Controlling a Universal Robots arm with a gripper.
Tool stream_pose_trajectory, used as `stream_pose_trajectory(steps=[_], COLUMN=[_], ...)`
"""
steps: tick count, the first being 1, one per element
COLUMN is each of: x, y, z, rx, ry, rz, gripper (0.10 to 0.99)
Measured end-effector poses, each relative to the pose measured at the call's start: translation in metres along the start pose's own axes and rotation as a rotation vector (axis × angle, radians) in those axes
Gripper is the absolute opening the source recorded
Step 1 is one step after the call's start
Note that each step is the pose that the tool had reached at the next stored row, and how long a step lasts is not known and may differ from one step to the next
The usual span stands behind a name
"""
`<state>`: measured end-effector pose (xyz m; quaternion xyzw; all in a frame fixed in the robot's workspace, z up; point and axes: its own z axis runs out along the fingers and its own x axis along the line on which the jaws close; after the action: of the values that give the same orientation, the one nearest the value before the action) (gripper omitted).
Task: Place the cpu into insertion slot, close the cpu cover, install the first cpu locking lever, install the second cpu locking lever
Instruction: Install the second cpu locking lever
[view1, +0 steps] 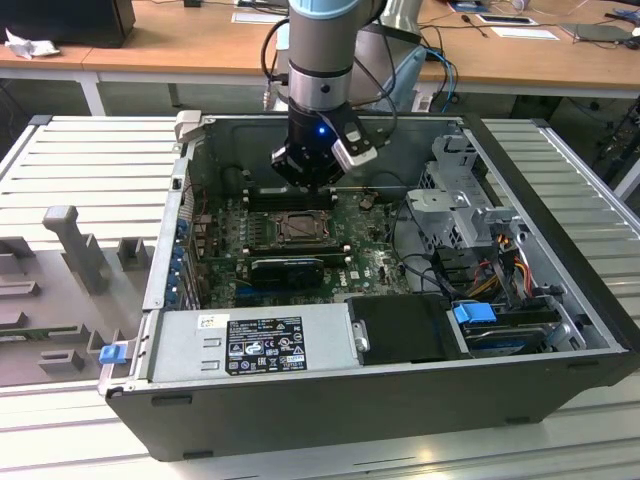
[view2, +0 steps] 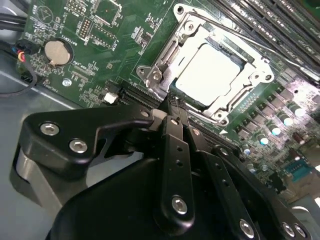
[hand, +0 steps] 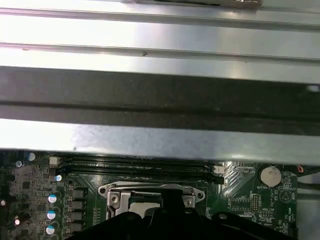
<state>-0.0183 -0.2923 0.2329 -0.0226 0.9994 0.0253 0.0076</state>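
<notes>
The cpu (view2: 210, 70), a flat square chip with a pale silvery face, lies seated in the insertion slot (view2: 189, 98), and the cpu cover (view2: 165, 55), a shiny metal frame with a square window, lies down around it. The gripper (view2: 172, 107) hangs just beside the cover's edge, its slim black fingers (view2: 175, 131) clenched together with nothing between them. A green circuit board (view2: 95, 60) with tiny parts and a round silver coin battery (view2: 56, 52) surrounds the socket, and long black memory slots (view2: 270, 20) run alongside it. In the exterior view the arm (view1: 320, 60) reaches down into an open grey metal computer case (view1: 400, 390), beside a tangle of cables (view1: 500, 250) and a drive cage (view1: 465, 185). The case lies on a ribbed pale tabletop (view1: 90, 160); wooden desks (view1: 180, 45) stand behind.
</notes>
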Motion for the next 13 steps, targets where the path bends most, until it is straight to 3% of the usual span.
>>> stream_pose_trajectory(steps=[3, 11, 13], x=[-0.0002, 0.0009, 0.001], y=[0.0003, -0.0202, -0.022], z=[-0.0162, -0.0172, -0.0172], rx=[0.002, 0.004, 0.004], ry=[0.0001, 0.0001, 0.0], rz=[0.0, 0.0, 0.0], gripper=[0.106, 0.106, 0.106])
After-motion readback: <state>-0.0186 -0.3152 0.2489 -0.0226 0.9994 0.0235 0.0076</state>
